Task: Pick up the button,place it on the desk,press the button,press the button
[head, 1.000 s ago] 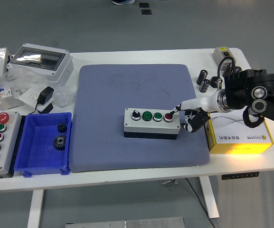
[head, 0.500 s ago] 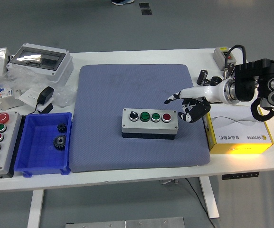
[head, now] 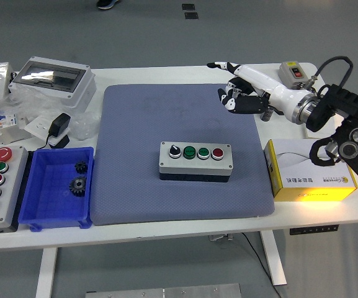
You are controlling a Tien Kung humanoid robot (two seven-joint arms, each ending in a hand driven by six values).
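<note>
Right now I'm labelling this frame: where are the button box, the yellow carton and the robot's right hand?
button box (head: 195, 161), head view, grey top face.
yellow carton (head: 312, 180), head view, top face.
right hand (head: 236, 93), head view, palm.

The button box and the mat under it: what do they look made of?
The button box looks like moulded plastic: matte light-grey lid, darker base, glossy button caps. The mat looks like soft foam or fabric: dull blue-grey, finely dimpled texture, rounded corners. Neither is certain.

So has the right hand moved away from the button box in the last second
Yes. The right hand has lifted off the red button and pulled back toward the mat's far right corner, while the button box stays near the blue mat's middle.
</note>
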